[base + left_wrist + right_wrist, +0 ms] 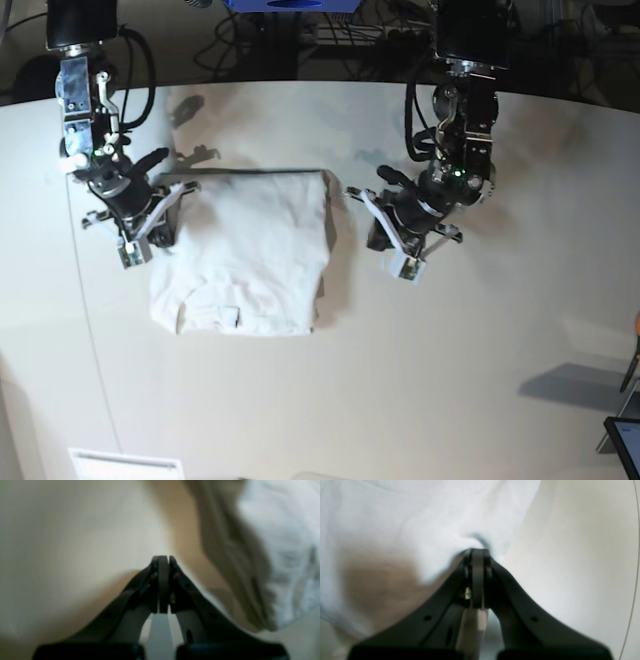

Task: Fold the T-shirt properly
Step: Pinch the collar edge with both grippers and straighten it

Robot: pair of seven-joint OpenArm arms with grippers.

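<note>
T-shirt [250, 250]: you see it lying on the pale counter [480, 380], between the two arms and nearer your right arm — a roughly rectangular white bundle, its sides already turned in, the collar end toward the camera.
Right gripper [131, 252]: jaws together at the T-shirt's outer edge; in the right wrist view the tips press into a small pucker of white cloth, but you cannot tell whether any cloth is actually pinched between them.
Left gripper [406, 265]: jaws together on nothing, over bare counter just beside the T-shirt's other edge; the left wrist view shows the cloth off to one side, apart from the tips.
Done so far: the lengthwise folds appear finished — the bundle looks narrow and fairly even.
Left to do: probably a crosswise fold, bringing one end over the other, then smoothing the wrinkles.
</note>
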